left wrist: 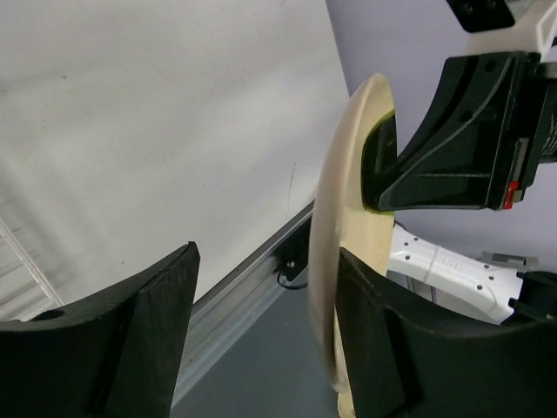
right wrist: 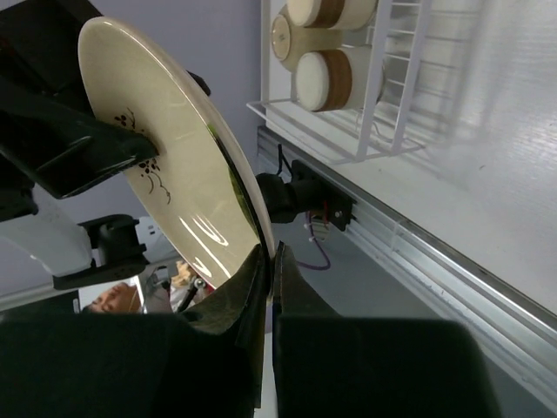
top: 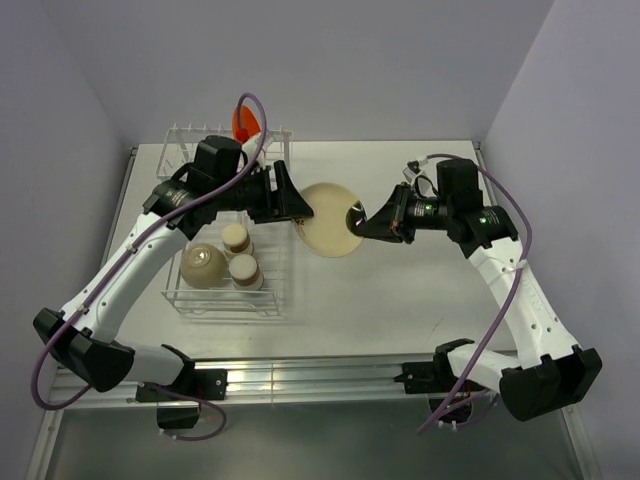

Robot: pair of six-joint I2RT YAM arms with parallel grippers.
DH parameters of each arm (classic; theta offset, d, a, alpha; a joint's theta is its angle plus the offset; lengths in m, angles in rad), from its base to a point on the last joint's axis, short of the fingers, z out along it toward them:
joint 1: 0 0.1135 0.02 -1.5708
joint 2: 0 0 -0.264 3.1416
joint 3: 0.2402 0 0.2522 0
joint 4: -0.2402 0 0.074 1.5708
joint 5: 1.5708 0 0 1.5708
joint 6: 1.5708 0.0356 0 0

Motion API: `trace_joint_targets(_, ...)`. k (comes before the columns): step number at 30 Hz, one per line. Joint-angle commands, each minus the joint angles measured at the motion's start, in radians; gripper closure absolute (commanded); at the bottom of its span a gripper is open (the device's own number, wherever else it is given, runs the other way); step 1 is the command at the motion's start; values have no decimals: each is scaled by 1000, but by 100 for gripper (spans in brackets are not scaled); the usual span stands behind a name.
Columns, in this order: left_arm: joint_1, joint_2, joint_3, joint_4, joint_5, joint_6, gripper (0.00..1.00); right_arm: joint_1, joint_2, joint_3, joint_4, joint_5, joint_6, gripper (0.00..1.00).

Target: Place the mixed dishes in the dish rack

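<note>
The cream plate (top: pixel 328 220) is held roughly flat above the table, just right of the dish rack (top: pixel 283 300). My right gripper (top: pixel 365 222) is shut on its right rim (right wrist: pixel 274 252). My left gripper (top: pixel 300 208) is open around the opposite rim: the plate (left wrist: pixel 348 218) rests against one finger (left wrist: pixel 383 348), and the other finger (left wrist: pixel 148 322) stands well apart. In the rack lie a white-beige bowl (top: pixel 203 266) and two small cups (top: pixel 236 238) (top: pixel 246 270). An orange-red plate (top: pixel 245 125) stands upright among the prongs at the rack's far end.
The white wire rack (right wrist: pixel 383 131) takes up the left of the table. An aluminium rail (top: pixel 320 378) runs along the near edge. Purple-grey walls close in the back and both sides.
</note>
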State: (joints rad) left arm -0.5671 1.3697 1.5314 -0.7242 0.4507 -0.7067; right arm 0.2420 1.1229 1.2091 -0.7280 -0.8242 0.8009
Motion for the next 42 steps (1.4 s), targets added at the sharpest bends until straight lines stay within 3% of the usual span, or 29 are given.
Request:
trace_joint_targets(1,-4,-63,-22,20,49,32,33,17,-17,50,55,-70,30,100)
trace_joint_targets(2,-5,-78,-42,32,63,27,36,20,-17,46,71,-79,40,100)
trace_joint_targets(6,-5,-106,-74,107,120,4,65,37,-9,36,98,-82,46,100)
trace_joint_targets(7,-4,-112,-86,123,134,-10,80,42,-8,41,95,-81,44,100)
trace_joint_targets(9,-4,-119,-94,155,181,-25,100,48,1,53,91,-73,37,100)
trace_joint_targets(10,-5,-126,-91,170,181,-28,100,51,3,61,85,-66,32,96)
trace_joint_targets(14,7,-190,-54,173,65,-13,100,54,12,116,0,-12,-28,56)
trace_joint_targets(18,64,-166,62,128,-56,36,100,52,17,205,-100,95,-72,48)
trace_joint_targets(20,114,-94,192,57,-98,94,100,51,8,219,-126,149,-75,42)
trace_joint_targets(24,144,-6,403,26,-266,205,100,51,-21,221,-145,171,-71,41)
trace_joint_targets(27,167,32,515,23,-446,251,100,51,-26,204,-166,165,-83,41)
trace_joint_targets(28,176,35,544,28,-568,260,100,51,-28,198,-171,160,-88,41)
trace_joint_targets(35,191,32,555,114,-1004,375,100,51,-67,121,-180,143,-103,43)
trace_joint_targets(42,190,81,596,77,-1156,530,100,52,-55,113,-203,139,-134,44)
